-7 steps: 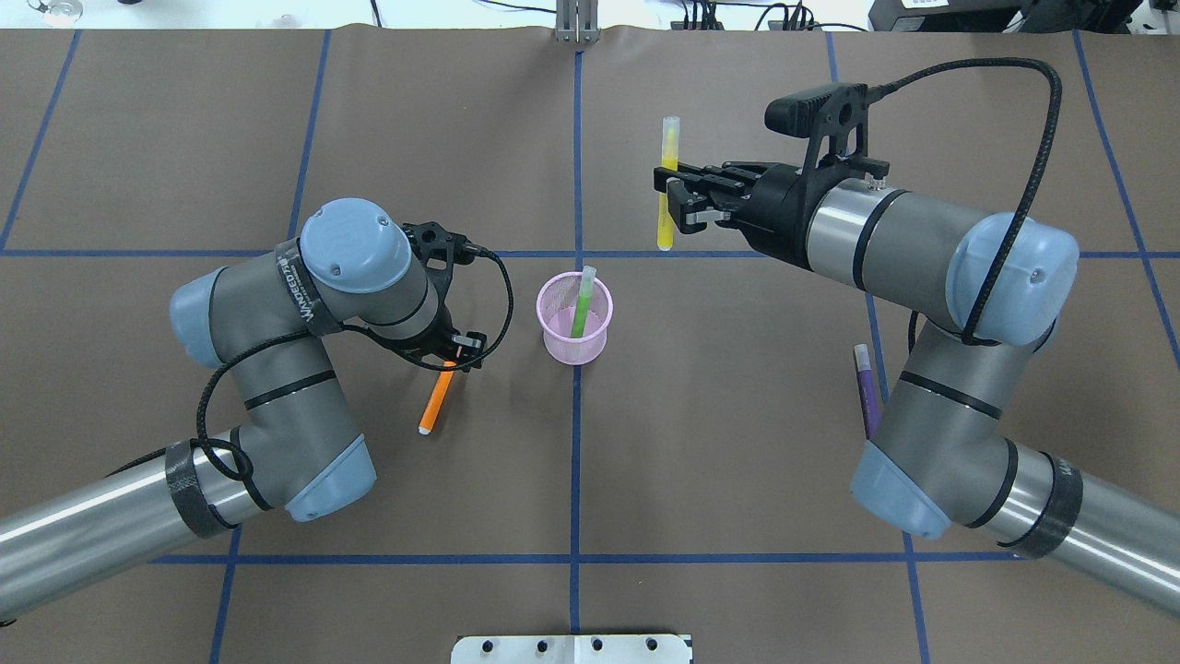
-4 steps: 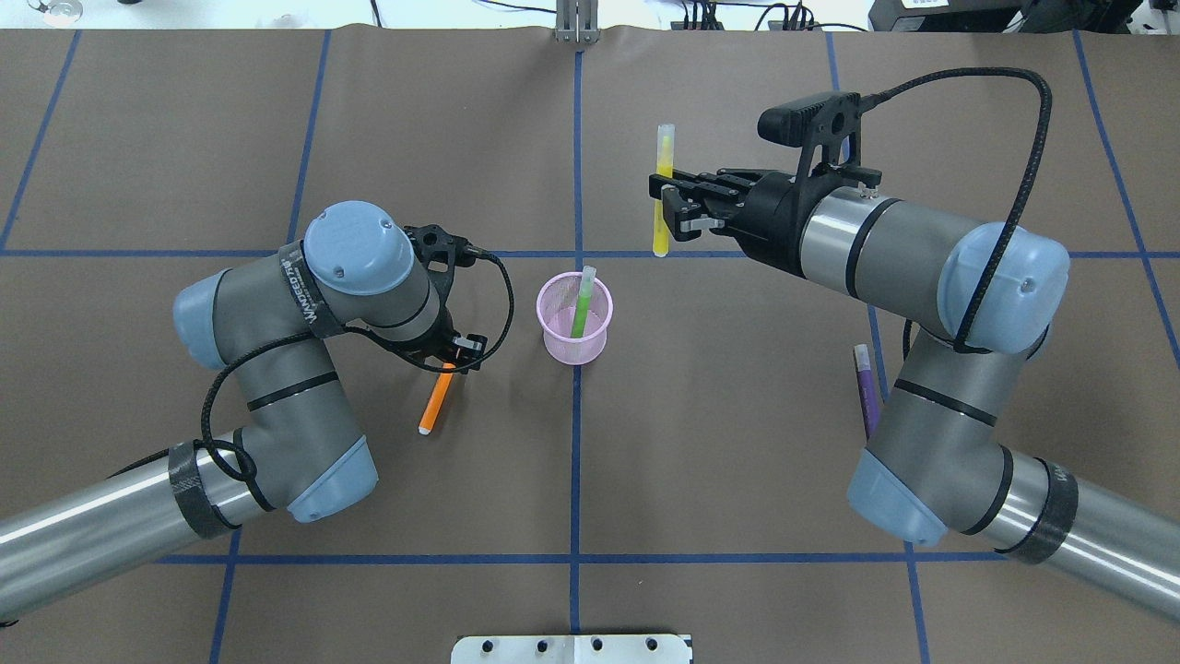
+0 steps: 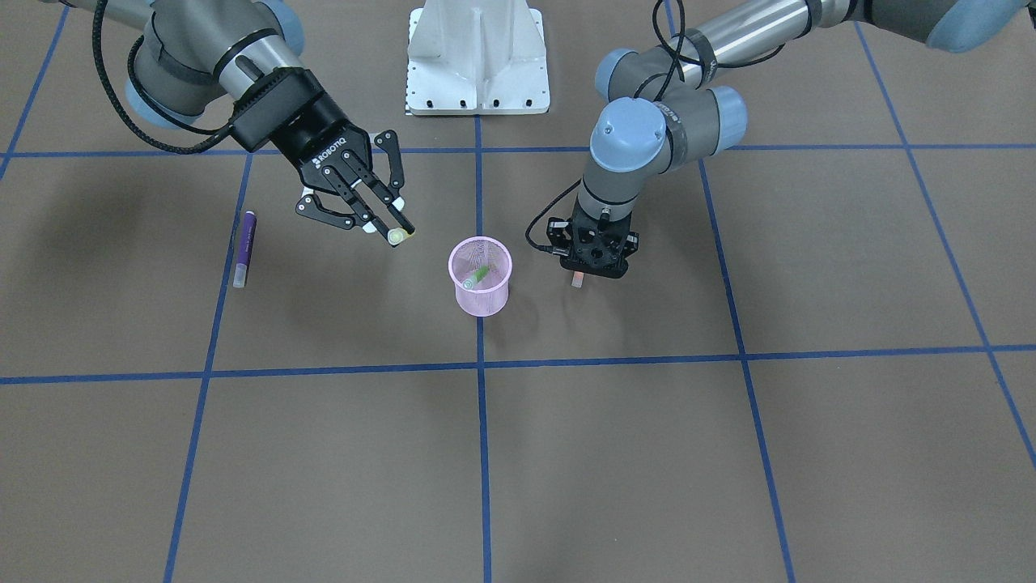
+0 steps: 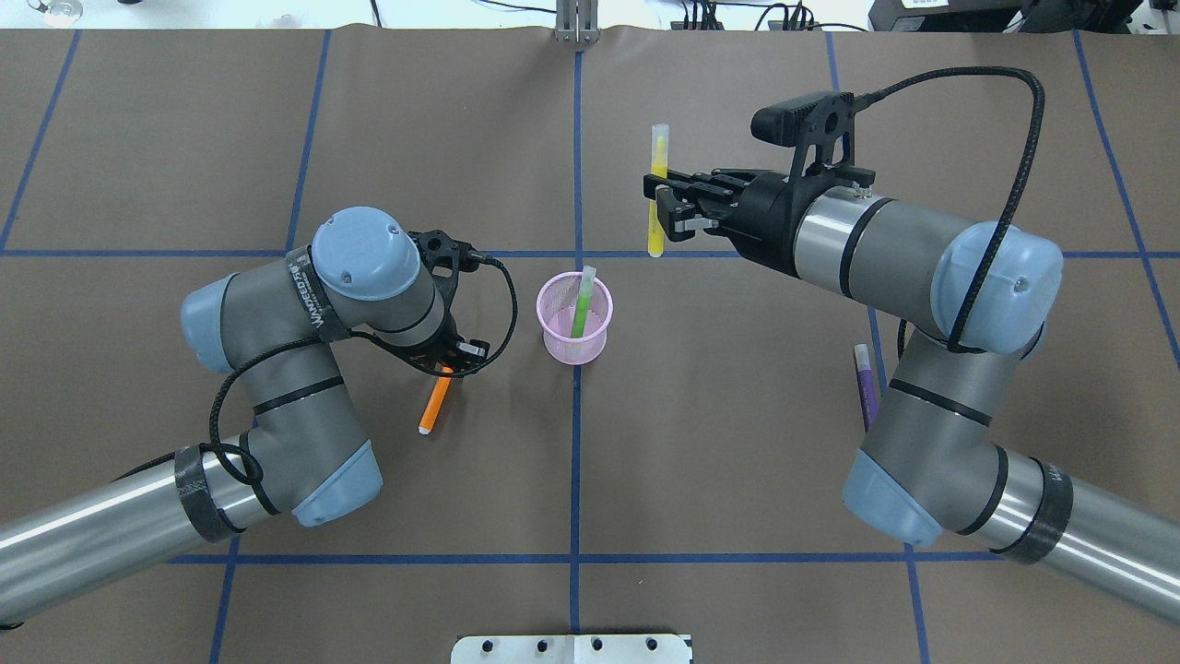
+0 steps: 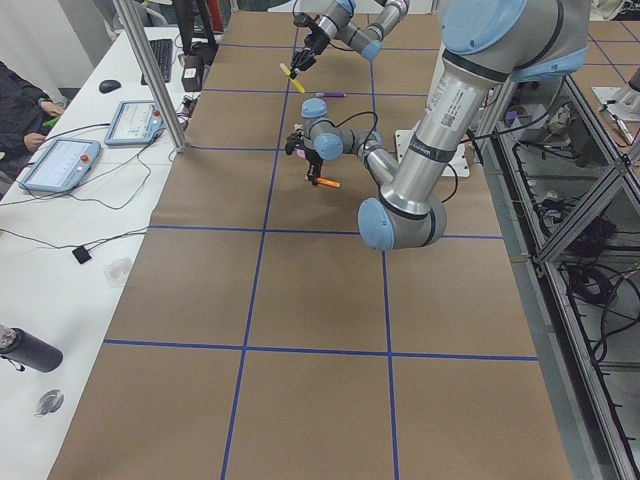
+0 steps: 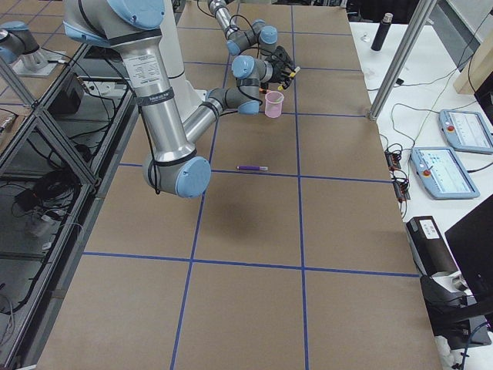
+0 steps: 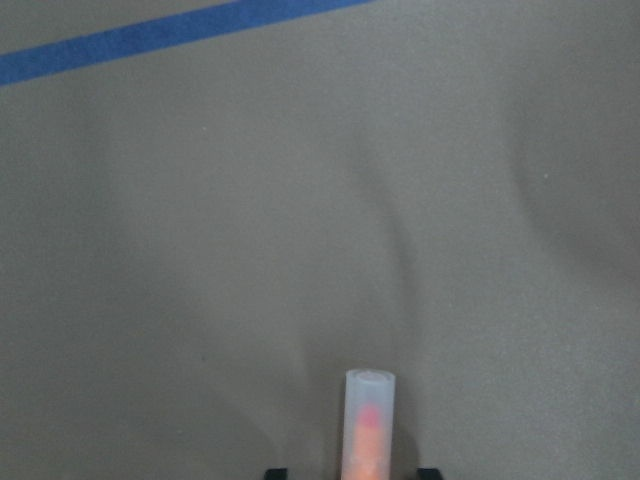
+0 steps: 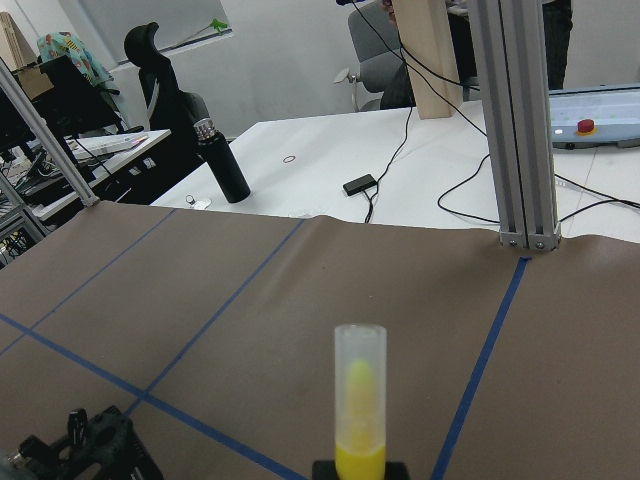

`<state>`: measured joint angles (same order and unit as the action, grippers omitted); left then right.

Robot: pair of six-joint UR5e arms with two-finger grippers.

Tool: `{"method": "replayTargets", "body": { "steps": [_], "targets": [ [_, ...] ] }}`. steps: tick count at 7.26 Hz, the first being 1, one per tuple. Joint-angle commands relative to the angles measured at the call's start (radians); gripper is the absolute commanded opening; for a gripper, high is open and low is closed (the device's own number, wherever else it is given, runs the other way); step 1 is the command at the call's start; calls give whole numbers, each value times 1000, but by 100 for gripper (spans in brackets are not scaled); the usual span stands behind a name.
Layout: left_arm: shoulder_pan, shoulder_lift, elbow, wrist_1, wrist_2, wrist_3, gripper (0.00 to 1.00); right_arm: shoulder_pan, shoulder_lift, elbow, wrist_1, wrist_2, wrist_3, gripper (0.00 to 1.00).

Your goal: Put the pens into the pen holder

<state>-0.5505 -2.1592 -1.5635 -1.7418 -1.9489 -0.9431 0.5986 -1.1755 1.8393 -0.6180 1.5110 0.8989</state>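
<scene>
The pink mesh pen holder [image 4: 574, 325] [image 3: 480, 283] stands at the table's middle with a green pen [image 4: 581, 304] leaning in it. My right gripper [image 4: 656, 198] [image 3: 396, 230] is shut on a yellowish pen [image 4: 657, 152] [image 8: 360, 410] and holds it in the air, beyond and to the right of the holder. My left gripper [image 4: 449, 361] [image 3: 593, 263] points straight down over the cap end of an orange pen [image 4: 433, 406] [image 7: 368, 425] lying left of the holder. Its jaws stand apart on either side of the pen. A purple pen [image 4: 864, 373] [image 3: 244, 243] lies at the right, partly under my right arm.
The robot's white base plate [image 4: 572, 648] [image 3: 477, 57] sits at the near edge. An aluminium post [image 4: 576, 23] stands at the far edge. Blue tape lines cross the brown table cover. Tablets [image 5: 60, 160] lie on the side desk.
My right gripper has carried the yellowish pen a little to the left. My left arm has shifted slightly over the orange pen, which has stayed on the table.
</scene>
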Motion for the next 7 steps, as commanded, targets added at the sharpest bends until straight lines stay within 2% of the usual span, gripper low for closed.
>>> {"method": "replayTargets", "body": {
  "steps": [1, 2, 3, 5, 6, 7],
  "targets": [
    [3, -2, -1, 1, 1, -3, 35, 0, 2, 0, 0, 0, 0, 0],
    [3, 1, -1, 4, 1, -6, 7, 0, 2, 0, 0, 0, 0, 0],
    [3, 5, -1, 4, -1, -11, 0, 0, 2, 0, 0, 0, 0, 0],
    [-6, 9, -42, 4, -1, -43, 0, -3, 7, 0, -2, 0, 0, 0],
    [-28, 28, -100, 7, -1, -40, 0, -3, 7, 0, -3, 0, 2, 0],
    [-92, 47, -136, 8, -18, -30, 0, -11, 25, -2, -5, -5, 0, 0]
  ]
}}
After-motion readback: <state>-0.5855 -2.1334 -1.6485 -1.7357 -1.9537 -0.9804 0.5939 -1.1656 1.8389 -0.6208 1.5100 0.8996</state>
